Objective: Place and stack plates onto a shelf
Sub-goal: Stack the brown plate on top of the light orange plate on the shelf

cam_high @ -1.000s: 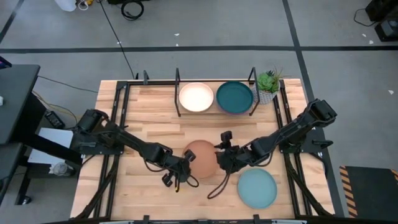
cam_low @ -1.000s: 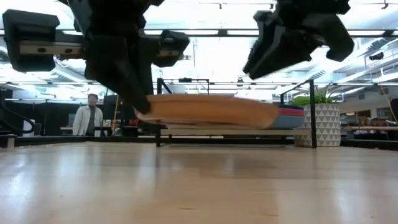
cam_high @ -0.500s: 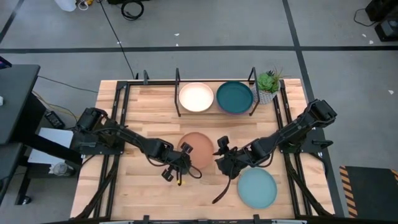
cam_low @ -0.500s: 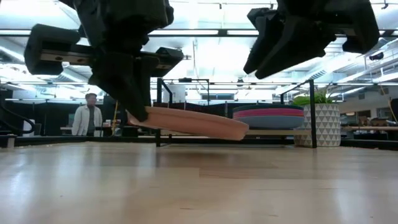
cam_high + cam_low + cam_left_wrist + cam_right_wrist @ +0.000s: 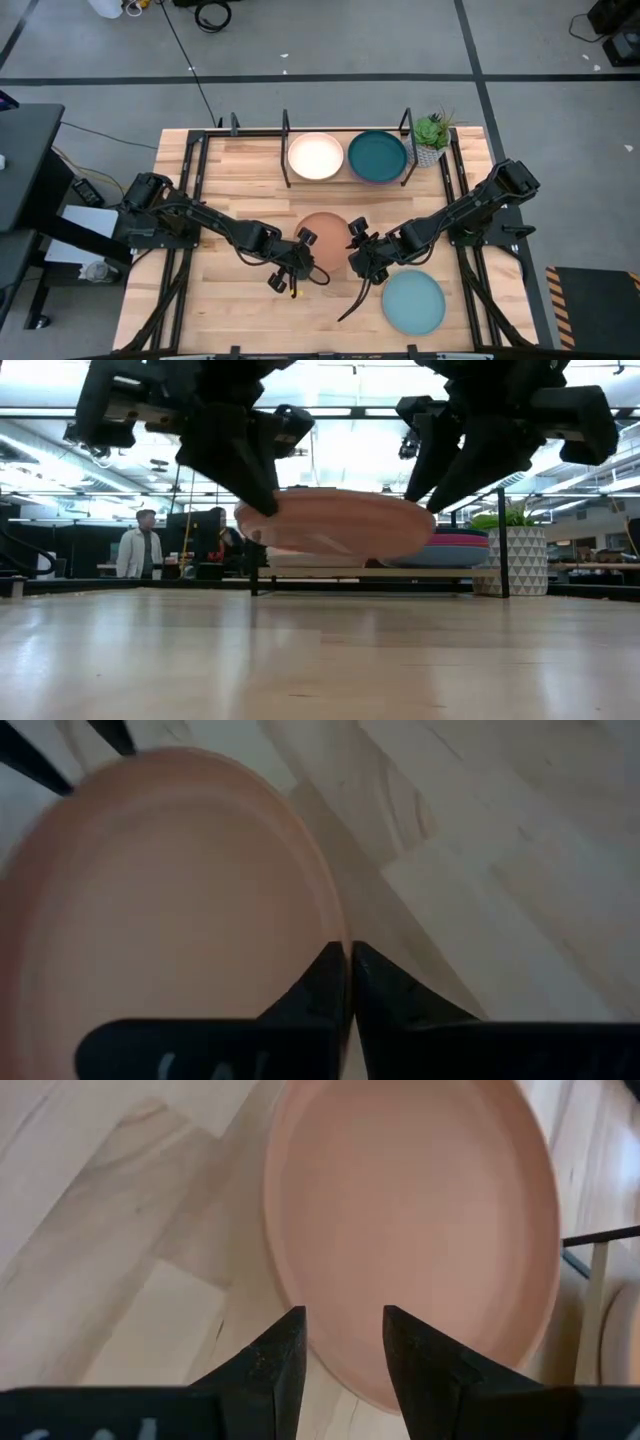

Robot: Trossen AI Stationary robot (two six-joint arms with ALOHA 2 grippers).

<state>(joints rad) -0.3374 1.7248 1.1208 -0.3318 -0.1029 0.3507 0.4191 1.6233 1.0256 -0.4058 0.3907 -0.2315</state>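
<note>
The tan-brown plate (image 5: 322, 236) (image 5: 335, 523) hangs above the table's middle, tilted. My left gripper (image 5: 300, 263) (image 5: 347, 982) is shut on its rim at the near left. My right gripper (image 5: 362, 256) (image 5: 343, 1352) is open at the plate's right rim (image 5: 345, 1392), fingers standing on either side of it; I cannot tell if they touch. The light aqua plate (image 5: 413, 303) lies flat near the right near corner. The cream plate (image 5: 316, 156) and dark teal plate (image 5: 377, 156) sit on stacks in the shelf (image 5: 286, 128). My left gripper pinches the tan-brown plate's rim (image 5: 334, 935) between its two fingers, one on the inner face and one on the outer. The fingers come slanting down from the table's left and near side. The plate is lifted clear of the table and tilted.
A small potted plant (image 5: 430, 136) stands at the shelf's right end. In the low view a stack with a magenta and a blue plate (image 5: 462, 544) shows behind the held plate. A person (image 5: 143, 550) stands in the room beyond. Bare wood lies on the near side of the arms.
The left gripper carried the tan-brown plate a little toward the far edge. The plate first dipped on its right side, then rose higher and now hangs tilted. The right gripper came down toward the plate's right rim, staying open.
</note>
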